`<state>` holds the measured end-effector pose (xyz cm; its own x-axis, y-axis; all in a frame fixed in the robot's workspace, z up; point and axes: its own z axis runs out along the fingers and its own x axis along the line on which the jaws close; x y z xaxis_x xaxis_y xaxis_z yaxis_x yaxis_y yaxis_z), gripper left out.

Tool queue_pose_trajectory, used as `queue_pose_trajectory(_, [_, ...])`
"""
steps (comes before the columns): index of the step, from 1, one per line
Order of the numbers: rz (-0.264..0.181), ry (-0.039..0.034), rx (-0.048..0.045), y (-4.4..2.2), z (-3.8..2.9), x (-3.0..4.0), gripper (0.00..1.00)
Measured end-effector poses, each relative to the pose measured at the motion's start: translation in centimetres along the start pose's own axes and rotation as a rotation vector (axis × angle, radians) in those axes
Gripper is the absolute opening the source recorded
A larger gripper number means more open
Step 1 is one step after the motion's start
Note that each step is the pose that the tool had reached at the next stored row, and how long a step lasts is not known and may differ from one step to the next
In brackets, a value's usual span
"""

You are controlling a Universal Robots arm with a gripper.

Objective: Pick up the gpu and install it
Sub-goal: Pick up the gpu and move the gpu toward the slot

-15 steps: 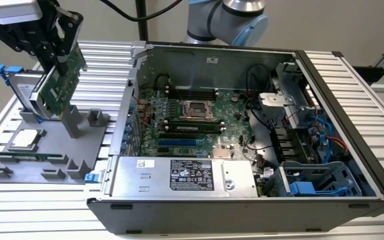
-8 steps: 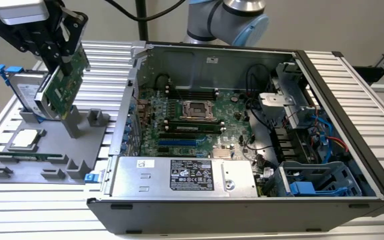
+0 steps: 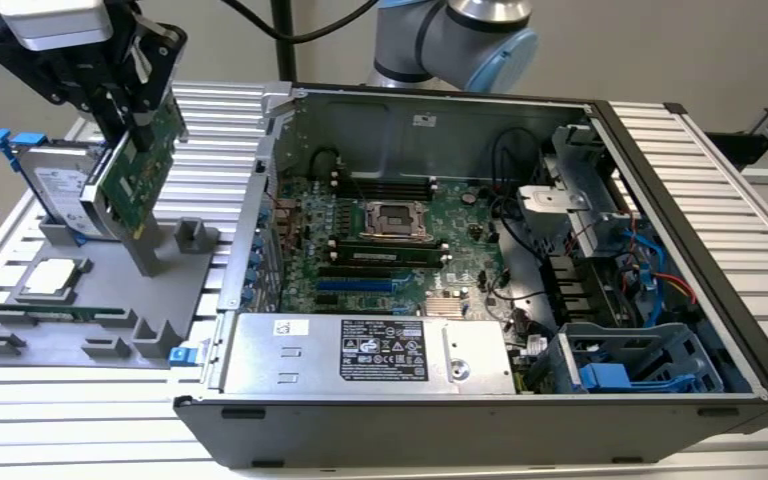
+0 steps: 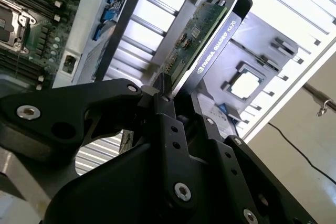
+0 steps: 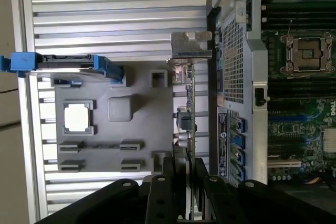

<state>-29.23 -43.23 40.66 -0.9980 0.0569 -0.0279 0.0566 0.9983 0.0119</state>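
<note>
The gpu [image 3: 140,165] is showing a green board and a silver bracket, and the pincer [image 3: 124,105] is showing black. The grey tray [image 3: 104,290] is lying on a silver ribbed surface [image 3: 211,130]. The caddy [image 5: 10,62] is showing blue.

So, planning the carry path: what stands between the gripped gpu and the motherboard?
The computer case's rear wall, in the exterior view, separates gpu from motherboard.

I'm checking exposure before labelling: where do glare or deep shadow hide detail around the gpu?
Exterior view: the light is even, and the gpu in the gripper reads clearly, though the inside of the case is shaded. Second wrist view: the ribbed table washes out white behind the gpu, and the gripper is near black. First wrist view: the table slats glare and the motherboard is dim.
</note>
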Motion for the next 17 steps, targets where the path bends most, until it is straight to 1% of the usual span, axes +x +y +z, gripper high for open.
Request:
queue_pose_trajectory(7, [0.0, 0.0, 0.0, 0.04, 0.02, -0.71, 0.0])
queue_pose_trajectory(17, [0.0, 0.0, 0.0001, 0.11, 0.05, -1.92, 0.0])
